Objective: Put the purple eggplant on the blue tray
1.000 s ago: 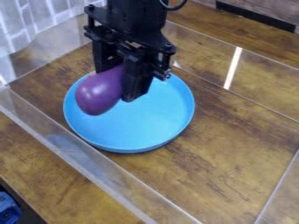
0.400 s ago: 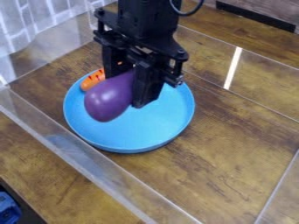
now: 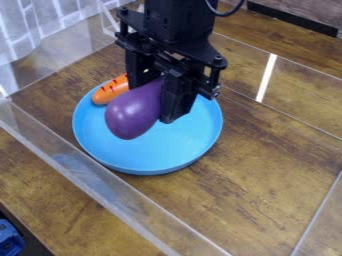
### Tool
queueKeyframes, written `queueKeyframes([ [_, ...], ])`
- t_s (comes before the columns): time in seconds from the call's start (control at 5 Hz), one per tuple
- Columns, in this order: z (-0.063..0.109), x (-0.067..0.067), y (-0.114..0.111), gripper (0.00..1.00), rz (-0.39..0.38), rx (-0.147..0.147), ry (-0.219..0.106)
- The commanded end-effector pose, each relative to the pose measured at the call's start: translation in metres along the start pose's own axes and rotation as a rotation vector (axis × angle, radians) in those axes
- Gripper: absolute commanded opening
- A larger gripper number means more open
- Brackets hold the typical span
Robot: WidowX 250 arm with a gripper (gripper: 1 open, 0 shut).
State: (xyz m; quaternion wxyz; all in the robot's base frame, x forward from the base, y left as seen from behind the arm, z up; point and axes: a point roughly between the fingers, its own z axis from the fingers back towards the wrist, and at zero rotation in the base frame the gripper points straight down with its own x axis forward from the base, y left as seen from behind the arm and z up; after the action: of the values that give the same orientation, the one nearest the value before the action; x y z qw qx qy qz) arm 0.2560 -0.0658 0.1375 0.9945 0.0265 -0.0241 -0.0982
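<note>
**Mia:** How is the arm standing?

**Ben:** The black arm comes in from the top of the picture, at about 12 o'clock. It points straight down. The tool point(image 3: 163, 103) hangs over the middle of the blue tray point(image 3: 187, 145).

**Mia:** What is the tool doing?

**Ben:** Its fingers are pinching the purple eggplant point(image 3: 134, 113). The eggplant sticks out on the tool's 9 o'clock side. Its fat round end points down toward 7 o'clock. The top part is hidden behind the black fingers.

**Mia:** Is the eggplant lying on the tray?

**Ben:** It is over the tray, on the tray's 9 o'clock half. I cannot tell if its round end touches the blue bottom or sits just above it.

**Mia:** What else is there?

**Ben:** A small orange toy sausage point(image 3: 114, 90) peeks out behind the eggplant, at about 10 o'clock on the tray. It looks like it is by the rim, but most of it is hidden.

**Mia:** Where does the tray sit?

**Ben:** On a brown wooden worktop point(image 3: 267, 190). Clear plastic walls point(image 3: 80, 170) run around it, and they shine in the light.

**Mia:** Can you read any words or labels?

**Ben:** No. I see none on the arm, the tray or the worktop.
</note>
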Motion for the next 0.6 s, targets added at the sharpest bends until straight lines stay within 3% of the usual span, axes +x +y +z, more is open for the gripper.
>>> queueKeyframes([
  [0.0,0.014,0.001,-0.007,0.00,-0.021,0.003,-0.064],
  [0.4,0.010,0.003,-0.019,0.00,-0.037,0.014,-0.068],
])
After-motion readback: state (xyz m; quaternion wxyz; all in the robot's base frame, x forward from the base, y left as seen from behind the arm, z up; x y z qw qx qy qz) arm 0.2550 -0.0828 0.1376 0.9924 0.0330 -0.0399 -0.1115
